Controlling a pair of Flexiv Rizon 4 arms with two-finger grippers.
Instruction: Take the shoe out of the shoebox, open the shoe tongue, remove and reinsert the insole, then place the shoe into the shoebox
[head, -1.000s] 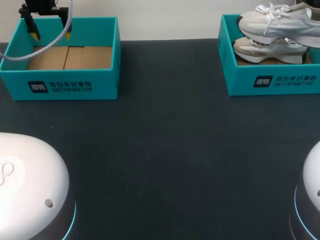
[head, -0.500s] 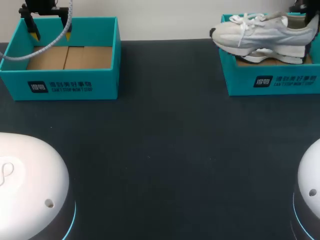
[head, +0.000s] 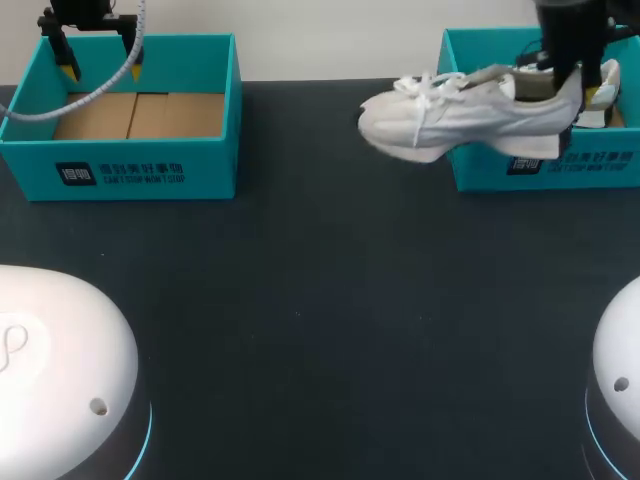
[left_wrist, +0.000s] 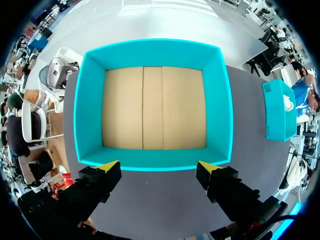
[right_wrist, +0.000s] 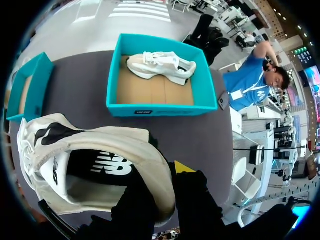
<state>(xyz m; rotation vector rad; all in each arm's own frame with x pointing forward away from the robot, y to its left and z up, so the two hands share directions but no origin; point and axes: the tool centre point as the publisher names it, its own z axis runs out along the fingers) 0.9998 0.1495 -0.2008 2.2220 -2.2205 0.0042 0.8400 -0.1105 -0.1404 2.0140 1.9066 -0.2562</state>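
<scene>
The shoe (head: 450, 118) looks matt cloth, the left shoebox (head: 200, 165) smooth cardboard, the table (head: 330, 300) matt.

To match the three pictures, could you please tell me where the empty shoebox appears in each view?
Head view: empty shoebox at the table's far left.
Left wrist view: empty shoebox straight ahead of the left gripper.
Right wrist view: empty shoebox beyond the lifted shoe's toe.
Shared landmark: the other shoebox, at the table's opposite end.

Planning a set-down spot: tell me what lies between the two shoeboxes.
Head view: bare table between left shoebox and right shoebox, except the held shoe jutting over it.
</scene>
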